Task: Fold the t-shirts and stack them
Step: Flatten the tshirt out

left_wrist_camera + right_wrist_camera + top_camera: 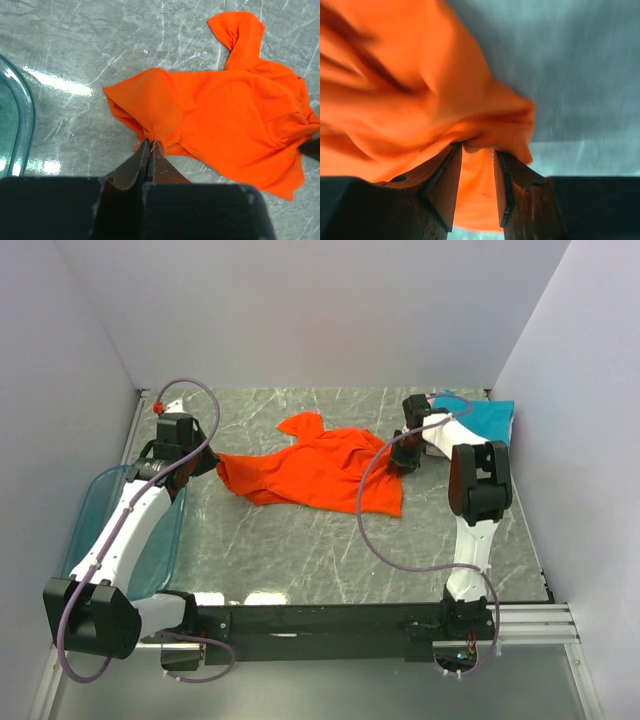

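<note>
A bright orange-red t-shirt (320,468) lies crumpled across the middle of the marble table. My left gripper (213,462) is at its left edge. In the left wrist view that gripper (151,142) is shut on a pinch of the orange cloth (240,115), and a loose thread shows at the tips. My right gripper (403,458) is at the shirt's right edge. In the right wrist view its jaws (479,147) stand apart, with orange cloth (395,75) bunched over the tips and hanging in the gap. A folded teal t-shirt (485,420) lies at the back right, partly hidden by the right arm.
A translucent blue-green bin (120,530) stands at the left edge under the left arm, and its rim (22,125) shows in the left wrist view. White walls close the table on three sides. A sliver of pink (438,398) shows beside the teal fold.
</note>
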`<state>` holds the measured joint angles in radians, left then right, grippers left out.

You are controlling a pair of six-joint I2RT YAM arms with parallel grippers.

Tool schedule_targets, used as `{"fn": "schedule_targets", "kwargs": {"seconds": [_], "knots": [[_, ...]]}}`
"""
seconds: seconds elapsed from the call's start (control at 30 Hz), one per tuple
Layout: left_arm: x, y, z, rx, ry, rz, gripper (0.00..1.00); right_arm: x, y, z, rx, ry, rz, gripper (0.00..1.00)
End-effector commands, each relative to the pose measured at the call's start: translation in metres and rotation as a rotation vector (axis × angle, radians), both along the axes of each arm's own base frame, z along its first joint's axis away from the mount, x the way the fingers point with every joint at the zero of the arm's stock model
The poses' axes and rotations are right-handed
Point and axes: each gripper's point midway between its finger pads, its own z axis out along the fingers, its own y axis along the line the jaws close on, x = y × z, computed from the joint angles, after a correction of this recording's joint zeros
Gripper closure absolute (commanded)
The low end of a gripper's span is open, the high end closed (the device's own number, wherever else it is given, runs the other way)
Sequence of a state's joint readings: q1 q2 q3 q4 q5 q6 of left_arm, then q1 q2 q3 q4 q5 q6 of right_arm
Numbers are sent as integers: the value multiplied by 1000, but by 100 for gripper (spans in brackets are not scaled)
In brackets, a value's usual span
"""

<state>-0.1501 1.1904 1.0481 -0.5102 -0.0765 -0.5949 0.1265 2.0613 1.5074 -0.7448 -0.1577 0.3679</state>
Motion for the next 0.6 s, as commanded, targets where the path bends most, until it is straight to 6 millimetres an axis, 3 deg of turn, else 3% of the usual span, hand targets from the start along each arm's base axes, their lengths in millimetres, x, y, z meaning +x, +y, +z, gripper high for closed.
{"fn": "schedule_targets", "kwargs": {"seconds": [0.0, 0.03, 0.13, 0.27, 0.4, 0.43, 0.5, 0.53, 0.57], "knots": [[10, 3, 12, 15, -52, 0, 100, 33, 0, 13, -32, -54, -14, 61], [10, 3, 12, 15, -51, 0, 100, 47, 3, 25, -19, -90, -10, 61], [10, 3, 11, 16, -48, 0, 100, 57, 12, 47, 27, -138, 12, 60], [10, 3, 11, 16, -51, 1, 100, 50, 14, 90, 56, -232, 30, 59], [9, 2, 7, 13, -41, 0, 100, 18, 10, 104, 56, -245, 41, 59], [10, 2, 7, 11, -41, 0, 100, 2, 8, 93, 55, -207, 41, 59], [11, 1, 6, 6, -39, 0, 100, -14, 8, 95, 63, -205, 43, 60], [11, 0, 5, 5, -35, -3, 100, -29, 6, 82, 60, -162, 40, 60], [12, 0, 6, 2, -37, -3, 100, -36, 7, 82, 71, -162, 43, 60]]}}
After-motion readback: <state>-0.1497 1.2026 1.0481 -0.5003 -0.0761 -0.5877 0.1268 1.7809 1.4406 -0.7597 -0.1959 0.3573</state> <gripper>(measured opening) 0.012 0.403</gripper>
